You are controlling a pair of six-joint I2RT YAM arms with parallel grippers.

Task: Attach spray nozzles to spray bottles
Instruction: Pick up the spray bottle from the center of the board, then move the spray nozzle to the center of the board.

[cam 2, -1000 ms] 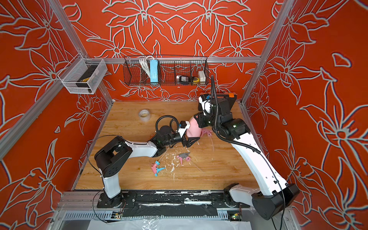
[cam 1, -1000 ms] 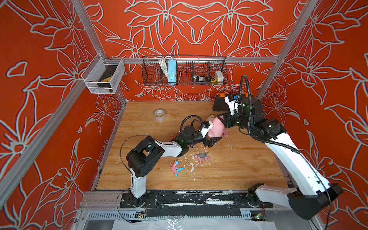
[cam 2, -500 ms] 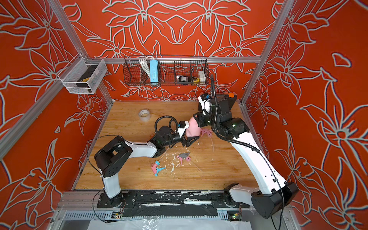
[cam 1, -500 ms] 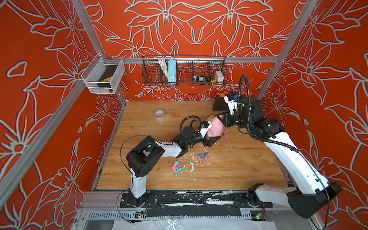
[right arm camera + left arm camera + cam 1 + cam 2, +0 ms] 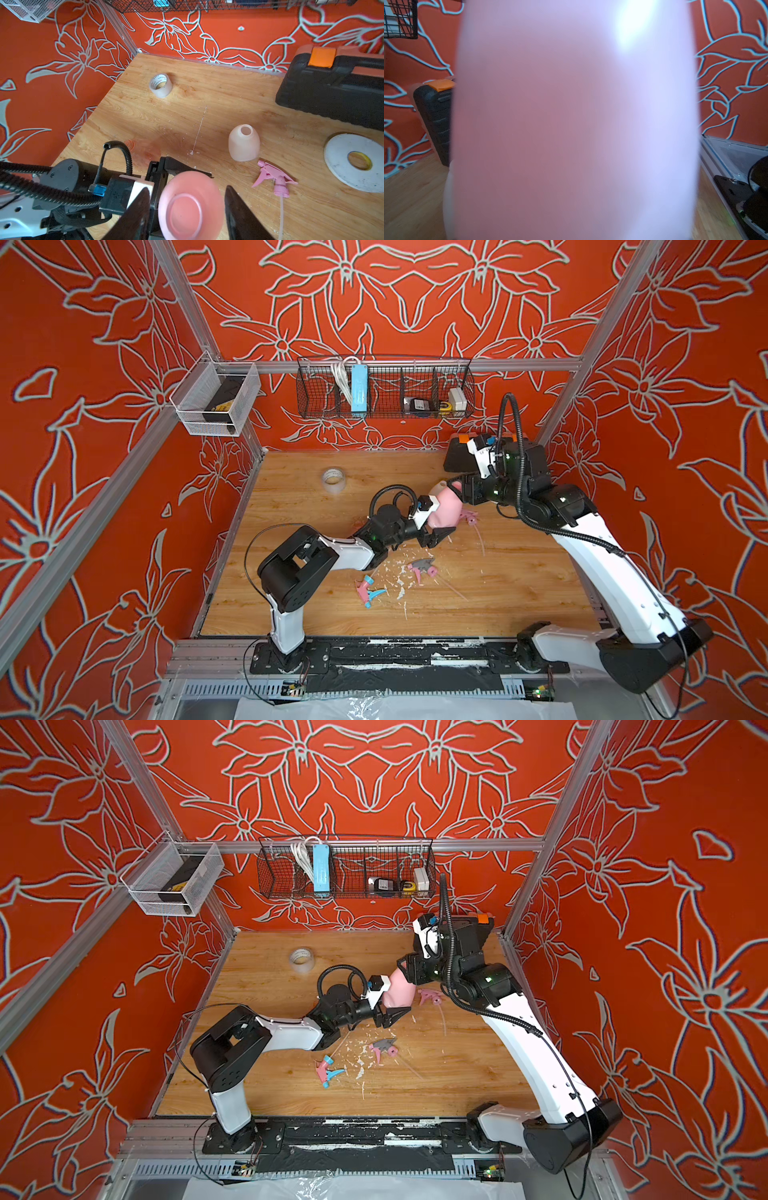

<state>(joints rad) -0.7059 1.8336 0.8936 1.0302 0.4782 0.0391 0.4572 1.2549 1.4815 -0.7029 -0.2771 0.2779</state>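
Right wrist view: fingers (image 5: 239, 212) of our right gripper (image 5: 188, 187) stand spread either side of the neck of the pink bottle (image 5: 190, 207), seemingly just clear of it. Our left gripper (image 5: 437, 527) brackets the same bottle side-on; clamped or not, we cannot tell. We read this as a handover to the left. The all-pink nozzle (image 5: 274, 180) lies just beside the pink bottle, untouched. Next: left needs a firm hold with the neck free, then right backs away for that nozzle.
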